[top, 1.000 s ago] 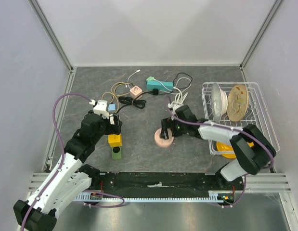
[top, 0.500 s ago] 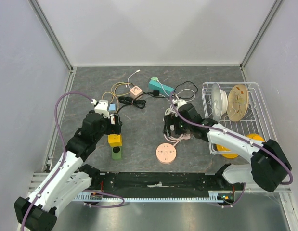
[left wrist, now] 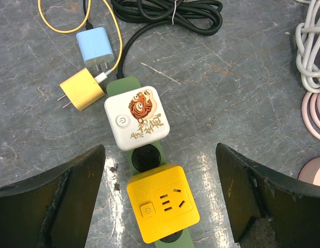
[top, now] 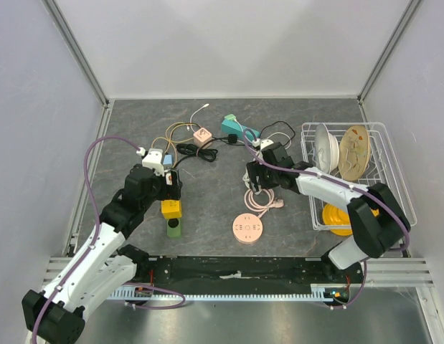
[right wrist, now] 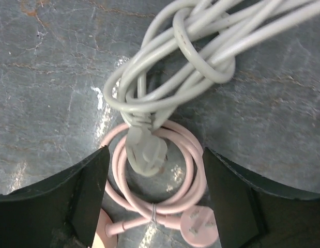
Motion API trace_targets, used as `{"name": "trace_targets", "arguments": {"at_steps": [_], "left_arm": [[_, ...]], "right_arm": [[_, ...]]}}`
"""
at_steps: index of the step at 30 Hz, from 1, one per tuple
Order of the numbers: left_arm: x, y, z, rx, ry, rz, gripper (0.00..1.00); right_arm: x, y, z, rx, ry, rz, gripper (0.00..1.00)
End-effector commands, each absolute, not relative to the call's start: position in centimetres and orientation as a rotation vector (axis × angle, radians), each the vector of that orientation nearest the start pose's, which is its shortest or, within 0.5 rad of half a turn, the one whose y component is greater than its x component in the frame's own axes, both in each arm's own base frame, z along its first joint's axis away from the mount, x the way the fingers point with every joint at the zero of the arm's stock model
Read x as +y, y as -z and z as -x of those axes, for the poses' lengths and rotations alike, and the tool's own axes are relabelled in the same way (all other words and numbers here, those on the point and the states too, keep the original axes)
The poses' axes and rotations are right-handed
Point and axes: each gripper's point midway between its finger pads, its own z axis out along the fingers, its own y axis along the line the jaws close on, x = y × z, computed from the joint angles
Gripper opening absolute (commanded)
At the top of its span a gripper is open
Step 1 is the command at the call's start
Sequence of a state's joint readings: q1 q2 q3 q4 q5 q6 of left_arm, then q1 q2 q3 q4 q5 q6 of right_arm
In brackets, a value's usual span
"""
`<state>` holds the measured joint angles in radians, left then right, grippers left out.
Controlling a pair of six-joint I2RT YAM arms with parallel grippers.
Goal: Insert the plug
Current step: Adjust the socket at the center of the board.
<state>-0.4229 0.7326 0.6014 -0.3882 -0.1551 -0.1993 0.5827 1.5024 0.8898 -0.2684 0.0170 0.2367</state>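
A grey-white plug (right wrist: 145, 150) on a knotted white cord (right wrist: 185, 57) lies on the table, over a coiled pink cord (right wrist: 165, 199) with a round pink plug (right wrist: 198, 226). My right gripper (right wrist: 155, 170) is open, straddling the white plug without touching it; in the top view it (top: 256, 180) hovers above the pink coil (top: 261, 201). My left gripper (left wrist: 160, 170) is open above a green power strip (left wrist: 149, 157), which carries a white tiger cube (left wrist: 136, 124) and a yellow socket cube (left wrist: 162, 209). In the top view the left gripper (top: 168, 188) sits just behind the yellow cube (top: 171, 208).
A round pink socket disc (top: 247, 227) lies near the front. A blue charger (left wrist: 95, 46) and a yellow charger (left wrist: 81, 92) sit beside the strip. A black cord (top: 196, 152), a teal strip (top: 239, 128) and a small pink cube (top: 201, 135) lie behind. A wire dish rack (top: 383, 129) stands right.
My right gripper left the pink disc, which now lies nearer the front, and moved back over the cords, its jaws narrowing slightly. The left arm has stayed still.
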Motion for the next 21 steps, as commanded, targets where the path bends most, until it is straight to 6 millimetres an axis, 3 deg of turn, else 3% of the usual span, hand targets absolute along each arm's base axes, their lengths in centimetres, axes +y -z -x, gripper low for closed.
{"name": "trace_targets", "arguments": {"at_steps": [1, 7, 9, 12, 17, 21], "left_arm": [[-9.3, -16.8, -26.0, 2.050, 0.197, -0.150, 0.93], [-9.2, -16.8, -26.1, 2.046, 0.196, -0.150, 0.93], [-9.2, -16.8, -26.1, 2.048, 0.194, -0.149, 0.93], [-9.2, -16.8, -26.0, 2.046, 0.194, -0.149, 0.93], [-9.1, -16.8, -26.1, 2.047, 0.185, -0.146, 0.93], [-9.0, -16.7, -26.1, 2.051, 0.182, -0.146, 0.93]], "right_arm": [[23.2, -7.0, -32.6, 2.383, -0.405, 0.462, 0.78], [24.0, -5.0, -33.5, 2.421, -0.401, 0.474, 0.64], [24.4, -5.0, -33.4, 2.428, -0.430, 0.484, 0.54], [24.8, -6.2, -33.3, 2.412, -0.462, 0.477, 0.36], [24.9, -10.5, -32.9, 2.372, -0.496, 0.486, 0.07], [25.0, -13.5, -34.2, 2.323, -0.547, 0.466, 0.00]]}}
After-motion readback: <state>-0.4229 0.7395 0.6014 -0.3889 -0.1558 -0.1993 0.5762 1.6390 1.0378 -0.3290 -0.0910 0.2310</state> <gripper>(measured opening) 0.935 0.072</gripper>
